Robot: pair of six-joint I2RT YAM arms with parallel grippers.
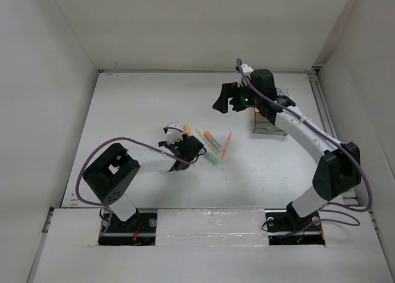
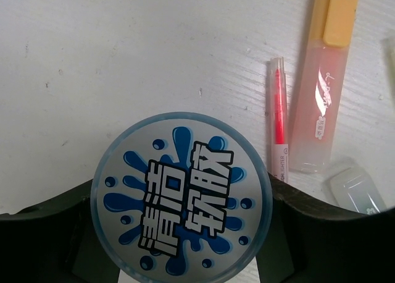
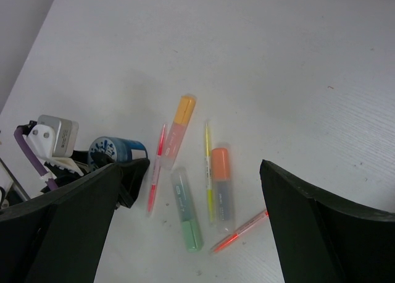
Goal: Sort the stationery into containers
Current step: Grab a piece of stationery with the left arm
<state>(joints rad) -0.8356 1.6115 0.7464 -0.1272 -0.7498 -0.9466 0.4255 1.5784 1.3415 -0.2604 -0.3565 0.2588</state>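
Six pens (image 3: 221,179) lie loose mid-table, far-right box (image 1: 270,127) contents hidden; left gripper (image 2: 182,230) pinches a blue-and-white tub (image 2: 181,193), right gripper (image 1: 225,99) hangs spread and empty near the box.

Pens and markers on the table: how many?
6, clustered together: yellow-capped highlighter, red pen beside it, yellow pen, orange-capped marker, green marker, orange pen off to one side. Others may be hidden.

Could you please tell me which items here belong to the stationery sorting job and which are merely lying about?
Belongs: blue-and-white tub, orange-capped highlighter, pink pen, green marker, yellow pen, orange marker, red-orange pen, organizer box.
Not part of it: purple cable, white table.
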